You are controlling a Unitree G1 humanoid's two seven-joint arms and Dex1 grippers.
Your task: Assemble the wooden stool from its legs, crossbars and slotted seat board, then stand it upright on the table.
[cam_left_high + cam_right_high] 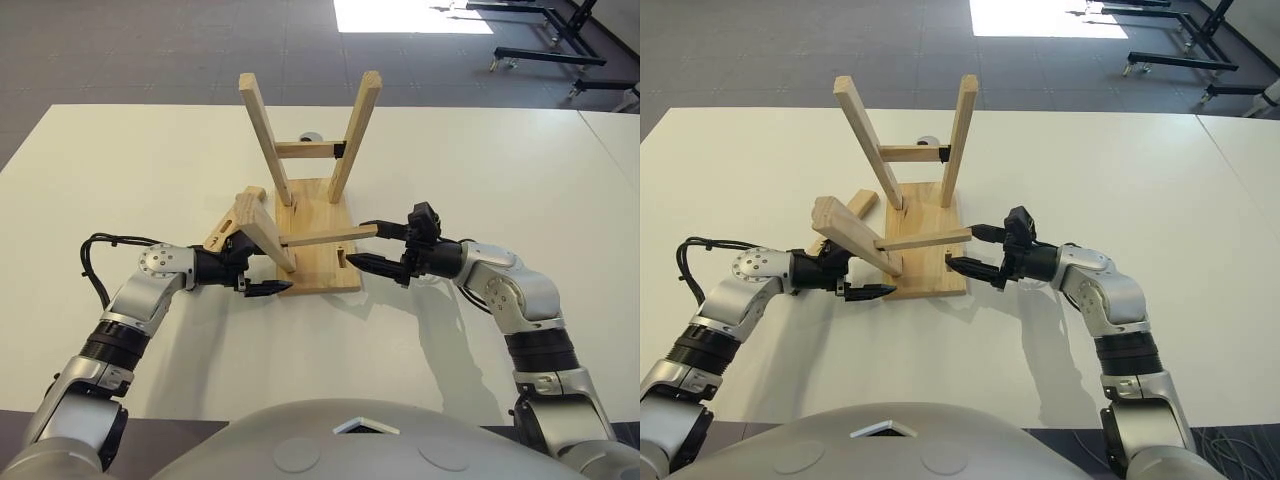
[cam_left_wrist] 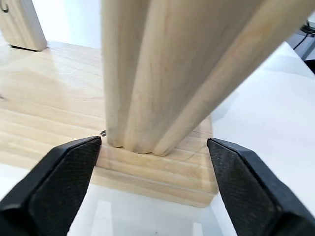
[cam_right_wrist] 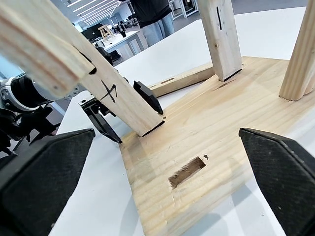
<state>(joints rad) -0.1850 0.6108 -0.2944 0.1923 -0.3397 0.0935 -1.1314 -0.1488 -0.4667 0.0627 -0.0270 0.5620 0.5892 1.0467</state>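
Observation:
The slotted seat board [image 1: 318, 268] lies flat on the white table. Two legs [image 1: 262, 130] [image 1: 357, 132] stand in its far slots, joined by a crossbar [image 1: 305, 150]. A third leg [image 1: 262, 222] leans at the near left corner, its foot on the board, and a second crossbar [image 1: 330, 237] sticks out of it to the right. My left gripper [image 1: 262, 268] is open, its fingers either side of that leg's [image 2: 157, 73] foot. My right gripper [image 1: 370, 245] is open below the crossbar's free end, above an empty slot [image 3: 187, 172]. A fourth leg [image 1: 222, 226] lies on the table beside the board's left edge.
A small round object [image 1: 312, 136] sits on the table beyond the upright legs. Wide bare tabletop [image 1: 520, 170] spreads to both sides and toward me. Wheeled frames [image 1: 545, 50] stand on the floor far back right.

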